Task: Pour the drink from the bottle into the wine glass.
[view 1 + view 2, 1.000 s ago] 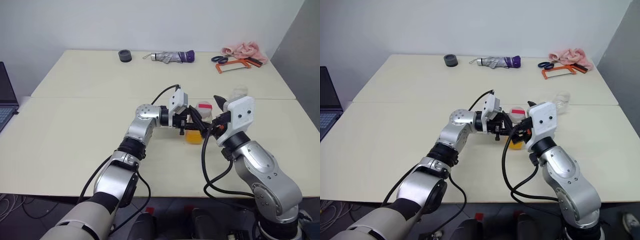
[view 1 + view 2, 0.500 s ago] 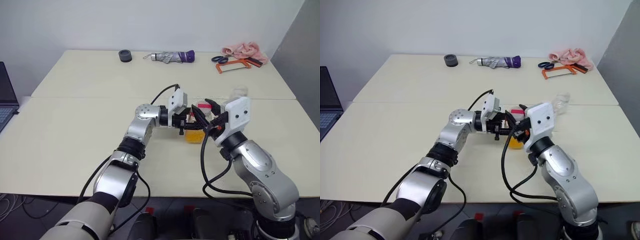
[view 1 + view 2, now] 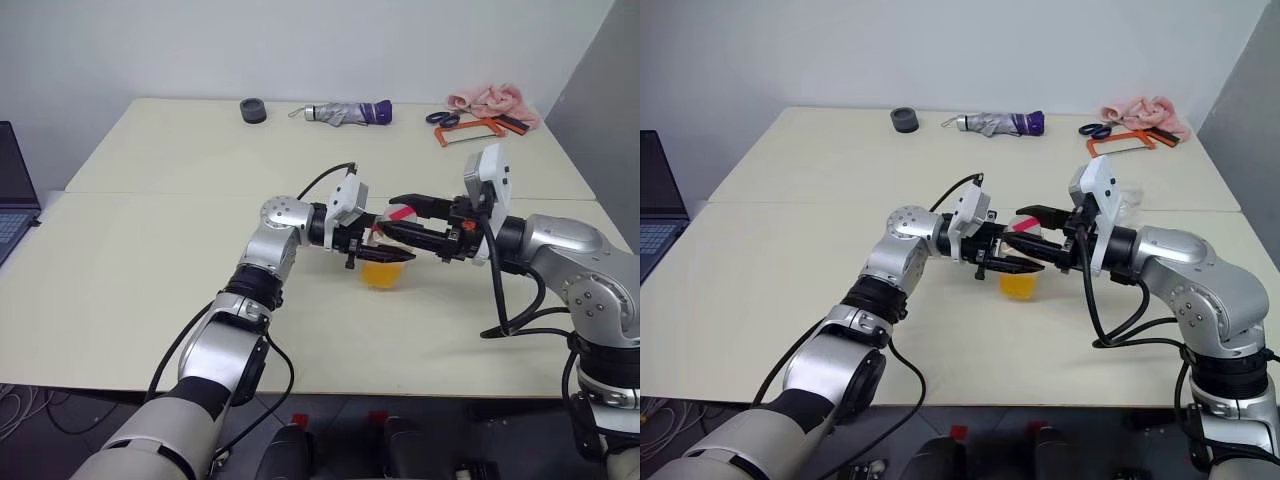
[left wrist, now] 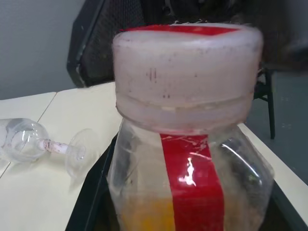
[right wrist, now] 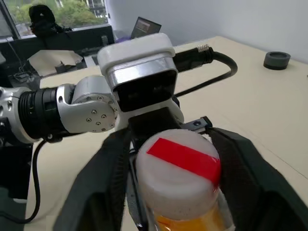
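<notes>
The bottle (image 3: pixel 386 262) is held upright in the air above the middle of the table (image 3: pixel 150 250), with the drink (image 3: pixel 384 274) filling its lower part and its cap (image 5: pixel 177 169) on, a red stripe across the top. The left gripper (image 3: pixel 368 246) comes in level from the bottle's left, its fingers pressed tight on the bottle just below the cap. The right gripper (image 3: pixel 402 222) reaches in level from the bottle's right, its fingers (image 5: pixel 103 178) spread to either side of the cap; whether they touch it I cannot tell. The glass (image 4: pixel 41 144) lies on its side on the table, beyond the bottle and to its right, well apart from it. Far behind the bottle, along the table's back edge, lie a dark roll (image 3: pixel 252 110), a folded umbrella (image 3: pixel 345 113), scissors (image 3: pixel 440 117), an orange saw frame (image 3: pixel 468 132) and a pink cloth (image 3: pixel 490 100). A laptop (image 3: pixel 15 195) sits at the table's left edge.
</notes>
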Tool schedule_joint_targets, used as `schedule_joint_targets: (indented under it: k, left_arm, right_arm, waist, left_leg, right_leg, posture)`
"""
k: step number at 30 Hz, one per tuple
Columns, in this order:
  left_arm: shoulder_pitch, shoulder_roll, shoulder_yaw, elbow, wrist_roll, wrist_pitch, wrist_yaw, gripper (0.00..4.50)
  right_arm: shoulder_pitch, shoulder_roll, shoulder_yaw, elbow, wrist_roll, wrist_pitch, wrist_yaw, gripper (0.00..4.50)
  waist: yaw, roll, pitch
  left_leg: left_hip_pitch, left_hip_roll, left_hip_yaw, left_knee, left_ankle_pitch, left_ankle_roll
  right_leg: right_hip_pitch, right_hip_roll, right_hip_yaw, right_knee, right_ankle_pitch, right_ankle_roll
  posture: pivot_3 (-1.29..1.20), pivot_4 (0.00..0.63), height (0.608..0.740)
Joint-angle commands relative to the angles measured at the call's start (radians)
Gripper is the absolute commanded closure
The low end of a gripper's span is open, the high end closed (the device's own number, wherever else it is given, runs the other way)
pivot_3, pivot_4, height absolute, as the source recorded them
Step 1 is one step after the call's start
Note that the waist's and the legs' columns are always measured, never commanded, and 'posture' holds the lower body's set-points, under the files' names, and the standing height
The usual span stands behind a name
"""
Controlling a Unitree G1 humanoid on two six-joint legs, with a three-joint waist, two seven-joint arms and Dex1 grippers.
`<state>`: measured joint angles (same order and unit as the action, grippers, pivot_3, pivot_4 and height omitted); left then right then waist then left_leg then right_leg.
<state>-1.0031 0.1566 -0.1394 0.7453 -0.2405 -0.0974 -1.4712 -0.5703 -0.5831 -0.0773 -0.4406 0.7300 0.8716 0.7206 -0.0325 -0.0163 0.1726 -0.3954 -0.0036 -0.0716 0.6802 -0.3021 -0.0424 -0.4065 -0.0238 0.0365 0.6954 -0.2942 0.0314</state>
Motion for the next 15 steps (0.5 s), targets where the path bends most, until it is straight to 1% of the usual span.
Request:
schedule_joint_targets:
  k: [1,2,5,7,11,15]
  left_arm:
    - [-0.003,-0.001,0.016,-0.048,-0.013,-0.011,0.021,2.72]
    - [-0.001,0.0,0.016,-0.05,-0.013,-0.011,0.023,2.72]
    - [0.004,0.005,0.016,-0.05,-0.013,-0.012,0.027,2.72]
    - [0.004,0.007,0.017,-0.047,-0.014,-0.012,0.029,2.72]
    - [0.001,0.007,0.018,-0.039,-0.017,-0.009,0.027,2.72]
    - [-0.007,0.003,0.017,-0.024,-0.015,-0.013,0.023,2.72]
  right_arm:
    - [0.035,0.009,-0.075,-0.097,0.047,-0.019,-0.054,0.55]
    - [0.048,0.009,-0.086,-0.123,0.062,-0.012,-0.069,0.21]
    - [0.105,0.01,-0.109,-0.234,0.088,-0.004,-0.135,0.2]
    - [0.128,0.024,-0.101,-0.293,0.072,-0.011,-0.2,0.2]
    - [0.131,0.037,-0.02,-0.329,-0.042,-0.05,-0.295,0.2]
    - [0.118,0.038,0.06,-0.299,-0.149,-0.107,-0.318,0.2]
  waist:
    - [0.0,0.0,0.0]
    - [0.0,0.0,0.0]
    - [0.001,0.0,0.0]
    - [0.0,0.0,0.0]
    - [-0.001,0.0,0.0]
    - [-0.001,0.0,0.0]
  left_leg:
    - [0.0,0.0,0.0,0.0,0.0,0.0]
    - [0.0,0.0,0.0,0.0,0.0,0.0]
    - [0.0,0.0,-0.001,0.0,0.0,0.0]
    - [0.0,0.0,-0.001,0.0,0.0,0.0]
    - [0.0,0.0,0.0,0.0,0.0,0.0]
    - [0.0,-0.001,0.0,0.0,0.001,0.0]
  right_leg:
    - [0.0,0.0,0.0,0.0,0.0,0.0]
    - [0.0,0.0,0.0,0.0,0.0,0.0]
    - [0.0,0.0,0.0,0.0,0.0,0.0]
    - [0.0,0.0,0.0,0.0,0.0,0.0]
    - [0.0,0.0,0.0,0.001,0.0,0.0]
    - [0.0,0.0,0.0,0.001,0.0,0.0]
  posture:
    - [0.0,0.15,0.74]
    - [0.0,0.15,0.74]
    - [0.0,0.15,0.74]
    - [0.0,0.15,0.74]
    - [0.0,0.15,0.74]
    - [0.0,0.15,0.74]
